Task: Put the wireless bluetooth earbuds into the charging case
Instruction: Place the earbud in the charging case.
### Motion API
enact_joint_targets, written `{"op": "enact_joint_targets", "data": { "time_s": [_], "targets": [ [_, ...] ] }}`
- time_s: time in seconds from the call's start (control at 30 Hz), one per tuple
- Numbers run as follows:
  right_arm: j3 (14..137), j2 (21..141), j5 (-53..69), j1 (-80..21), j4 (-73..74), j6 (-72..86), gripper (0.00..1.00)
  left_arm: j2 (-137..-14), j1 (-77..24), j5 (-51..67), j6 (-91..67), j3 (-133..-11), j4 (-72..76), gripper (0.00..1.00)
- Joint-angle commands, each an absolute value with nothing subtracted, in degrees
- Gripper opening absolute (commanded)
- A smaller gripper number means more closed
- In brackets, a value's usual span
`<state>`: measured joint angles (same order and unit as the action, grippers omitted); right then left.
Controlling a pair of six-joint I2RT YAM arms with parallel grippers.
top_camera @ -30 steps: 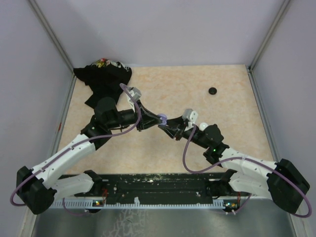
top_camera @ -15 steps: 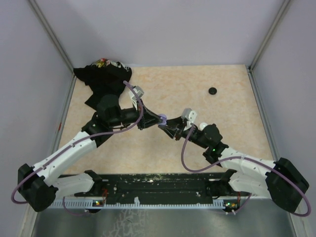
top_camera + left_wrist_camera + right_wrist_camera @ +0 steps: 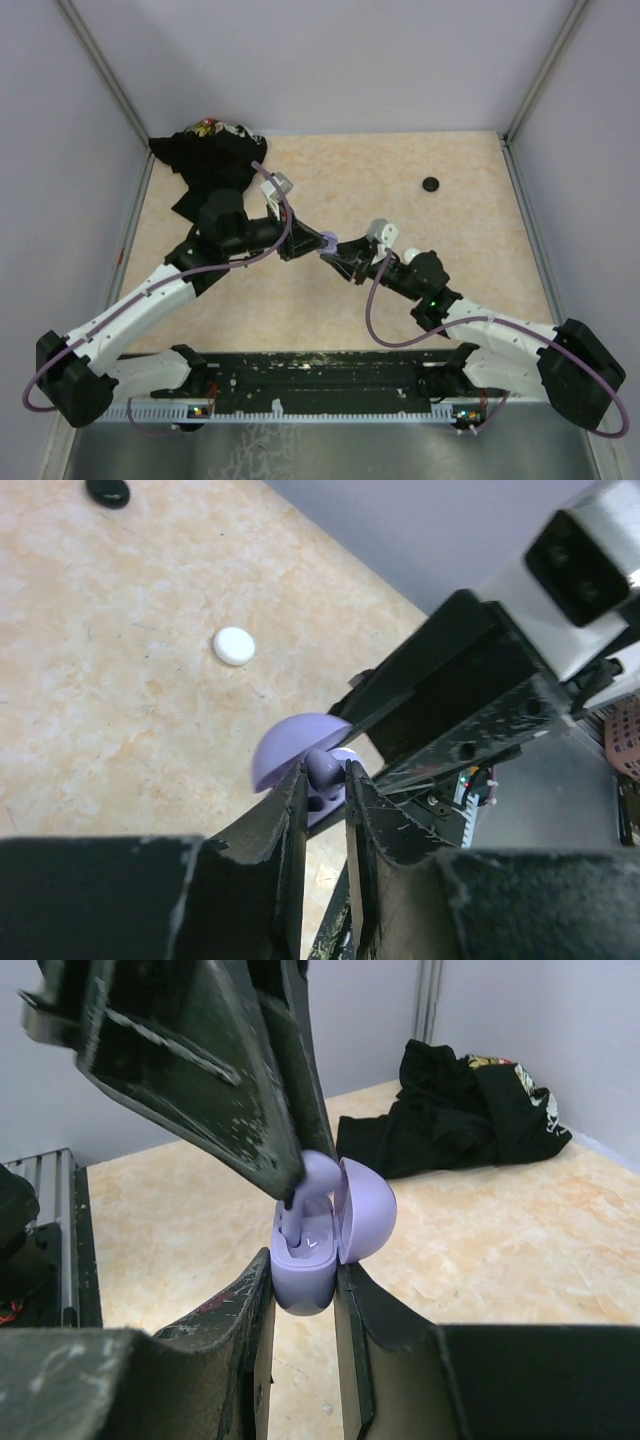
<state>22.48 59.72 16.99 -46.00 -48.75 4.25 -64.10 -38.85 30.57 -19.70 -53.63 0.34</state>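
Above the table's middle, my right gripper (image 3: 303, 1278) is shut on the body of a lavender charging case (image 3: 303, 1290). The case stands upright with its domed lid (image 3: 366, 1210) swung open to the far side. From above, my left gripper (image 3: 326, 772) is shut on a lavender earbud (image 3: 325, 768). The earbud's stem reaches down into the case's cavity, and its head (image 3: 316, 1174) still shows above the rim. In the top view the two grippers meet at the case (image 3: 328, 241). No other earbuds are in view.
A crumpled black cloth (image 3: 210, 160) lies in the far left corner. A small black disc (image 3: 431, 184) rests at the far right of the table, and a white disc (image 3: 233, 645) lies on the tabletop beyond the case. Walls enclose three sides.
My left arm has edged slightly to the right, toward the case. The right arm and the case have stayed almost still.
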Motion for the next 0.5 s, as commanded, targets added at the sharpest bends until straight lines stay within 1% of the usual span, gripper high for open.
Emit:
{"op": "enact_joint_targets", "data": {
  "time_s": [0.0,0.17,0.23,0.37,0.47],
  "targets": [
    [23.9,57.9,18.7,-46.5,-57.3,5.7,0.00,-64.3,-38.3,25.2,-19.2,-54.6,-4.1,0.26],
    [23.9,58.0,19.4,-46.5,-57.8,6.4,0.00,-64.7,-38.3,24.7,-20.0,-55.0,-5.0,0.26],
    [24.0,58.0,19.6,-46.5,-57.6,6.3,0.00,-64.6,-38.3,25.3,-20.1,-54.9,-4.6,0.28],
    [24.1,58.5,19.7,-46.5,-57.4,6.2,0.00,-64.3,-38.3,26.3,-20.1,-55.0,-3.9,0.37],
    [24.0,59.0,19.6,-46.5,-57.7,6.2,0.00,-63.7,-38.2,25.8,-20.1,-55.4,-4.5,0.43]
  ]
}}
